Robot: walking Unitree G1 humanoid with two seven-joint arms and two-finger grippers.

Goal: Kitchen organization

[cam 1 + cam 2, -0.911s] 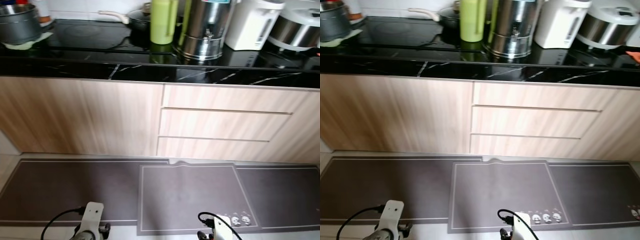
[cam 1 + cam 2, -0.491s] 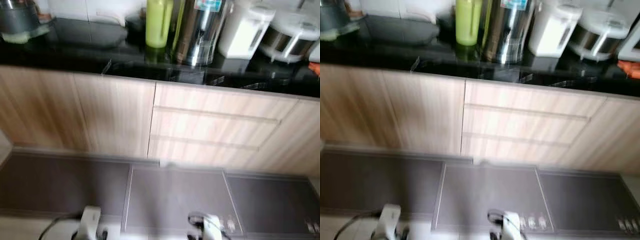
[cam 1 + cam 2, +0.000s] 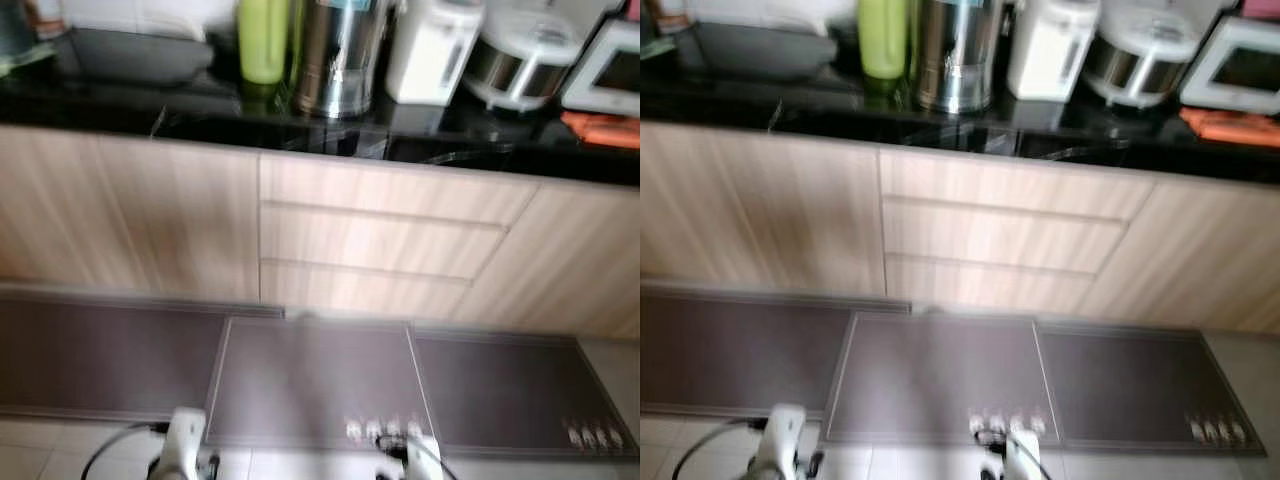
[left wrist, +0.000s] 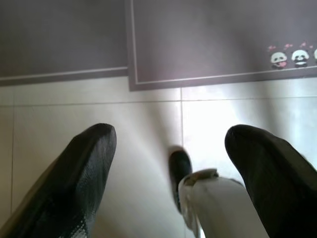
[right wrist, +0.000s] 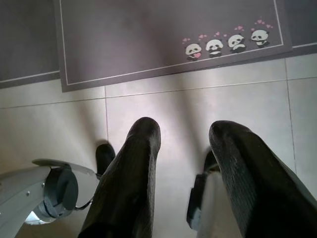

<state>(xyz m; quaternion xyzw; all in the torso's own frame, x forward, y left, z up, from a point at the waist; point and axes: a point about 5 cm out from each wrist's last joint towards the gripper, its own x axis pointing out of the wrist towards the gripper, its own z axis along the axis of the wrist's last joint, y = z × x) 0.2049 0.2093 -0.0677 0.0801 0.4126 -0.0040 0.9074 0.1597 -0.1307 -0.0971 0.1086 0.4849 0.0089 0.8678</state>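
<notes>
glossy black countertop (image 3: 200,110); pale wood-grain cabinets (image 3: 130,220); matt mats (image 3: 310,380).

Both arms are hanging low, the left gripper (image 4: 168,163) and right gripper (image 5: 183,168) pointing downward with fingers spread apart and gripping nothing.

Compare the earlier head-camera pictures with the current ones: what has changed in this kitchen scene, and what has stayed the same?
Only the camera has turned rightward: the green bottle and steel urn sit further left in frame, and a white microwave has come into view. Nothing on the black counter moved. Both arms still hang idle, holding nothing.
</notes>
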